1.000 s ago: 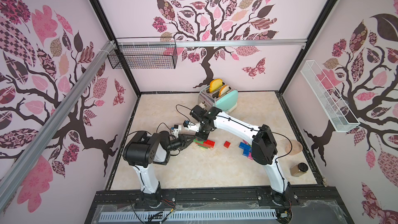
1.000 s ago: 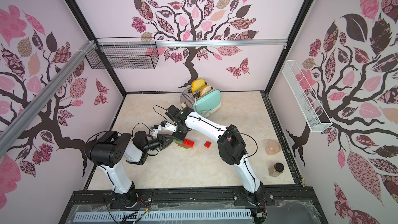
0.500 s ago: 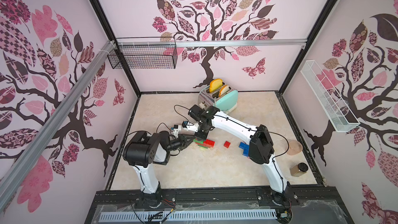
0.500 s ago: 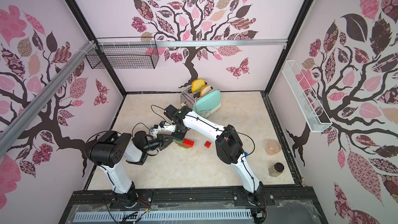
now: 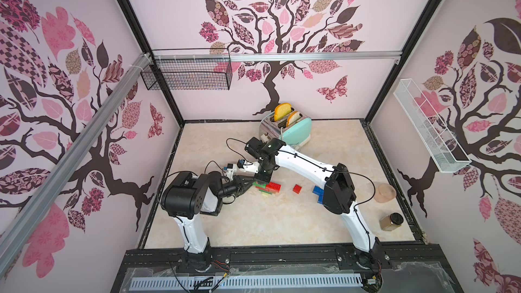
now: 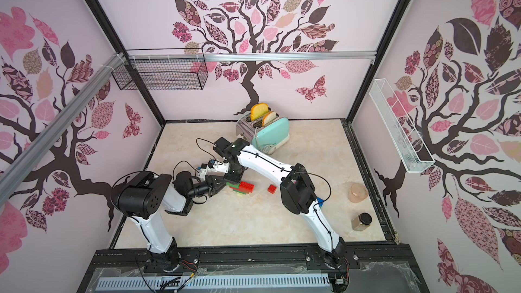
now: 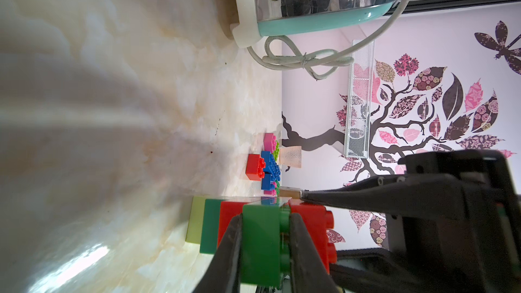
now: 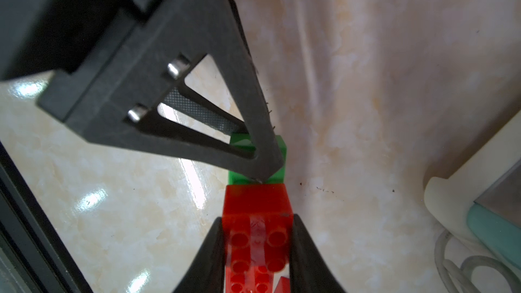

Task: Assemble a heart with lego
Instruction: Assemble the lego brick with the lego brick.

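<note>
A small lego stack (image 5: pixel 267 189) (image 6: pixel 242 188) of lime, green and red bricks stands on the table in both top views. My left gripper (image 7: pixel 265 215) reaches in level from the left and is shut on the stack's green brick (image 7: pixel 260 246). My right gripper (image 8: pixel 257 219) comes down from above and is shut on the red brick (image 8: pixel 258 204) that sits against that green brick (image 8: pixel 282 164). The two grippers' fingers nearly touch. One loose red brick (image 5: pixel 297 188) lies right of the stack. Blue bricks (image 5: pixel 318 191) lie beyond it, partly hidden by the right arm.
A mint toaster (image 5: pixel 293 132) holding two bread slices stands behind the stack, its cord (image 7: pixel 304 62) coiled beside it. A pink cup (image 5: pixel 384 193) and a brown jar (image 5: pixel 390 221) stand at the right edge. Pink and lime bricks (image 7: pixel 270 139) lie with the blue ones.
The right arm's elbow has shifted slightly to the left. Both grippers stay shut at the stack, and the bricks have not visibly moved.
</note>
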Controlling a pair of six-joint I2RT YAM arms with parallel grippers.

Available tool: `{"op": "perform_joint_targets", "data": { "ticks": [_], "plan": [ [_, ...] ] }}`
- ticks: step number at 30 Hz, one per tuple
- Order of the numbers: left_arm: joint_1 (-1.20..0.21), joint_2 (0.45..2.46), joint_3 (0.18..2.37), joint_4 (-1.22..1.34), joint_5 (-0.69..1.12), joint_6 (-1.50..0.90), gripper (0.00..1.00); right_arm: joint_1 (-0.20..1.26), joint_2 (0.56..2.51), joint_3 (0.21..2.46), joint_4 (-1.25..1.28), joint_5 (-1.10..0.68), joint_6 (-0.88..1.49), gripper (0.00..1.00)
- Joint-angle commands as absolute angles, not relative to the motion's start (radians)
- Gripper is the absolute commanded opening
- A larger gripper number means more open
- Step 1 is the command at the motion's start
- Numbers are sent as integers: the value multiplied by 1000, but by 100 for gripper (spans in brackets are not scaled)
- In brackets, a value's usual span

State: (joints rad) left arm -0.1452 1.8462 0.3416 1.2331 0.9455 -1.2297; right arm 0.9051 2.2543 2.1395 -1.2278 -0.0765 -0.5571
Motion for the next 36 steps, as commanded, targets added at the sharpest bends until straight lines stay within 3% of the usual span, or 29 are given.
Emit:
{"op": "perform_joint_targets", "data": {
  "ticks": [1, 12, 28, 36],
  "plan": [
    [-146, 1851, 335, 1256, 948, -1201, 13, 920, 2279, 2095, -1228, -61, -583, 21],
    [-147, 1850, 334, 1256, 948, -1201, 13, 930, 2250, 2054, -1140, -65, -557, 21],
    [-146, 1844, 334, 1257, 947, -1204, 13, 939, 2344, 2150, -1268, -28, -494, 21],
    [-147, 1846, 334, 1256, 947, -1204, 13, 960, 2298, 2017, -1153, 41, -457, 18]
  ]
}}
